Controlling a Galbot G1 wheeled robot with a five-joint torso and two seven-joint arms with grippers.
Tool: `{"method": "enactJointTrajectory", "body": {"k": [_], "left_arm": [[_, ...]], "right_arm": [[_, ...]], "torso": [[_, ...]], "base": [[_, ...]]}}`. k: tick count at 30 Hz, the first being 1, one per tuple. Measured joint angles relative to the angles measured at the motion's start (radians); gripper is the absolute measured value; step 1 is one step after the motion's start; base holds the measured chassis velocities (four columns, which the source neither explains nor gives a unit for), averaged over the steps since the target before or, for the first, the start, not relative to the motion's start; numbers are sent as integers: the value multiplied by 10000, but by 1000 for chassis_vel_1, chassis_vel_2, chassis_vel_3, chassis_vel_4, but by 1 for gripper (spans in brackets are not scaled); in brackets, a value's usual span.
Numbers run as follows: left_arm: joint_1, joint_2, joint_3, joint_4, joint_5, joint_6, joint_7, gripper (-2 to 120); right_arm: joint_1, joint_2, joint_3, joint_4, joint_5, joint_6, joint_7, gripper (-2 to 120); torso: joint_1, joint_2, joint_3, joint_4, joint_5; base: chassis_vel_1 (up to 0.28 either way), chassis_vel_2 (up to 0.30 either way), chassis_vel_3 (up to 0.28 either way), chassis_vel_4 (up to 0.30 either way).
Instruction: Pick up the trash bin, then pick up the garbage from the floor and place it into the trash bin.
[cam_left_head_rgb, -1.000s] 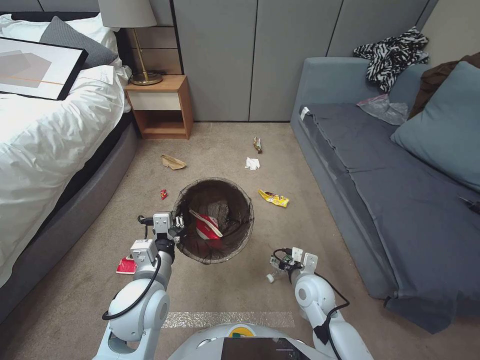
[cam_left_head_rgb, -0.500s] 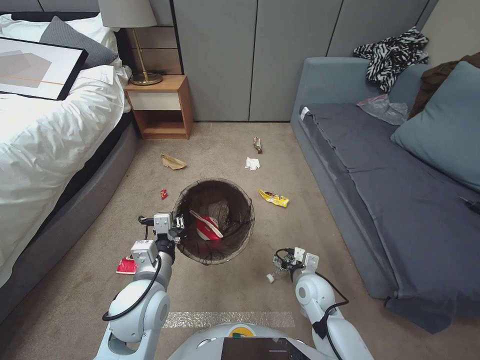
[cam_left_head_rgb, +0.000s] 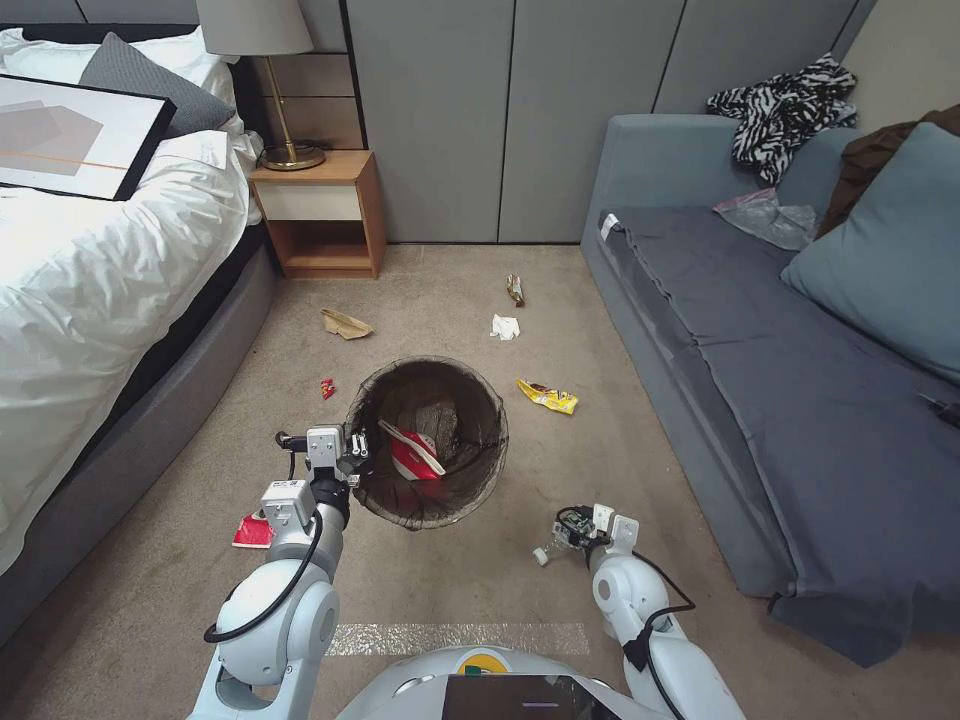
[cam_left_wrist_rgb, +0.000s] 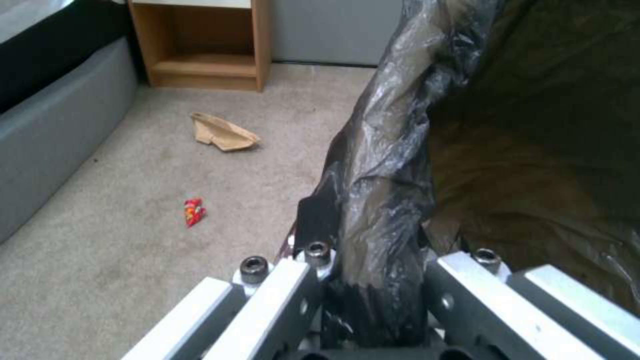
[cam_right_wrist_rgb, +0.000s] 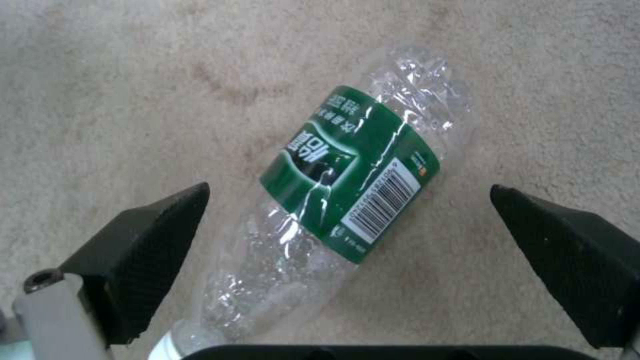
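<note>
Black rubber pads on the right gripper (cam_right_wrist_rgb: 347, 240) stand spread wide, one on each side of the clear bottle (cam_right_wrist_rgb: 347, 175) with its green label, neither one touching it. In the head view this gripper (cam_left_head_rgb: 568, 530) sits lower and nearer the robot than it did a second ago: it has come down over the bottle (cam_left_head_rgb: 548, 549), which lies flat on the carpet (cam_left_head_rgb: 480, 590), crumpled, its white cap end toward the wrist. My reading is that the approach is nearly done and only the squeeze remains; thin crushed plastic may slip or buckle, so a grip across the labelled middle looks safest.

Across the body, the left gripper (cam_left_head_rgb: 352, 462) stays clamped on the near-left rim of the trash bin (cam_left_head_rgb: 430, 440), its fingers (cam_left_wrist_rgb: 280, 295) pinching the dark bag liner (cam_left_wrist_rgb: 380, 190) folded over the edge. A red-and-white item (cam_left_head_rgb: 412, 455) already rests inside. Beyond the bin, on the carpet, lie a yellow wrapper (cam_left_head_rgb: 548, 397), a white tissue (cam_left_head_rgb: 505, 327), a brown paper scrap (cam_left_head_rgb: 346, 323) and a small red wrapper (cam_left_head_rgb: 327, 388); a red packet (cam_left_head_rgb: 251, 531) lies by the left arm.
</note>
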Motion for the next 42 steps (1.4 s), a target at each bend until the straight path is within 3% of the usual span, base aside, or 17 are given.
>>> {"method": "enactJointTrajectory", "body": {"k": [22,26,42], "left_arm": [[10,1,-1,9,-18,-25,21,3],[11,-3,9,9,-21,-29,23,3],[18,-15,18,-12,-23,-54,34,2]], "right_arm": [[145,16,87,-596,-278,457,-430,24],[135,10,95,-597,-371,529,-507,17],[89,6,108,-577,-683,835,-617,17]], "torso": [[0,1,0,0,-1],[0,1,0,0,-1],[0,1,0,0,0]], "base": [[0,0,0,0],[0,0,0,0],[0,0,0,0]]}}
